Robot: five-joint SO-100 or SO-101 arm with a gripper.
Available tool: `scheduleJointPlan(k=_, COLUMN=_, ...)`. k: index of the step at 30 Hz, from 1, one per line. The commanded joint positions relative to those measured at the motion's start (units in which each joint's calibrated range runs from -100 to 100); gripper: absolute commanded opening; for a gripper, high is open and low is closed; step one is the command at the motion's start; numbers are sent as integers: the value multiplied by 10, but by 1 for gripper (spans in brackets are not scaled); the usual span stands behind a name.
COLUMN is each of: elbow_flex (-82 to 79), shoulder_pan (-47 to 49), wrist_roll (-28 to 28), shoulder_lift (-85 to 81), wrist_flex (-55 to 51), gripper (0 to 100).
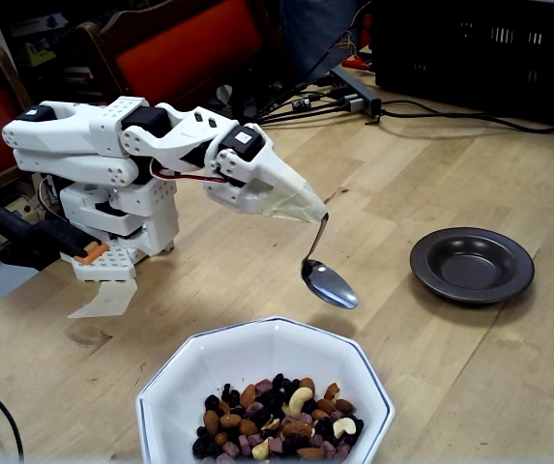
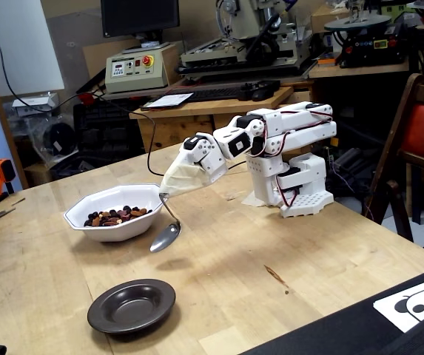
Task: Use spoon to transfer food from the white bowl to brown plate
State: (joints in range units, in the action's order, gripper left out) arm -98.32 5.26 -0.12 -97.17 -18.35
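Empty spoon (image 1: 329,283) hangs between bowl and plate, first scoop not yet taken.

My end effector (image 1: 313,212), swathed in beige tape, is clamped on the spoon's handle; its oval head hangs clear above the counter (image 2: 330,259), just beside the white bowl (image 1: 220,362) and well apart from the brown plate (image 2: 132,305), which sits empty. The food (image 1: 281,420), almonds, cashews and dark dried fruit, lies heaped in the bowl. Next I judge the spoon must clear the bowl's rim and dip in. Nothing blocks the path; chairs and cables sit well back.
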Motion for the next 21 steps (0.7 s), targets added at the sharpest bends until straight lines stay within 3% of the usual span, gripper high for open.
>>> scheduleJointPlan(k=1, elbow_flex=-3, shoulder_pan=2, wrist_roll=-1, shoulder_lift=0, wrist_flex=-1, gripper=2)
scheduleJointPlan(k=21, elbow_flex=58, shoulder_pan=3, wrist_roll=-1, shoulder_lift=2, wrist_flex=1, gripper=2)
